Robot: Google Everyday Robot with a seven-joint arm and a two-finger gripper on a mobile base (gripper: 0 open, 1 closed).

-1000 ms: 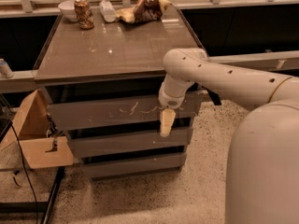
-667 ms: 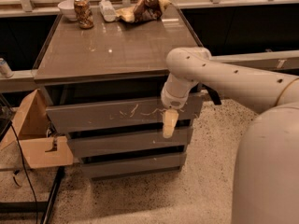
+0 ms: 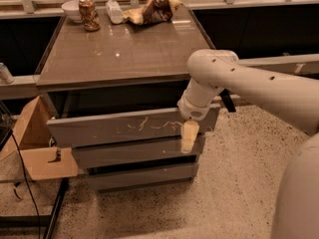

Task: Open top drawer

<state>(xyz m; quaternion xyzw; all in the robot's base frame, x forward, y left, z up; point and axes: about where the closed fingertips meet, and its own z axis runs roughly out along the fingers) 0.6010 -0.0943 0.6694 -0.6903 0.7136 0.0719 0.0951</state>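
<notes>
The top drawer [image 3: 99, 129] is the wide grey front with white squiggly scratches, the highest of three on the cabinet [image 3: 124, 54]. It stands out a little from the cabinet body, with a dark gap above it. My gripper [image 3: 189, 136] hangs from the white arm [image 3: 234, 78] at the right end of this drawer front. Its cream tip points down over the drawer's lower edge and onto the front below.
Two shallower grey drawer fronts [image 3: 129, 152] [image 3: 139, 176] sit below. The cabinet top holds a can [image 3: 89, 14], a white bowl [image 3: 71, 9], a bottle [image 3: 113, 11] and a crumpled bag [image 3: 152, 9]. An open cardboard box [image 3: 40, 153] and a black cable [image 3: 25, 183] lie at the left.
The gripper and arm have shifted slightly to the right along the drawer front. The dark gap above the top drawer looks wider than before.
</notes>
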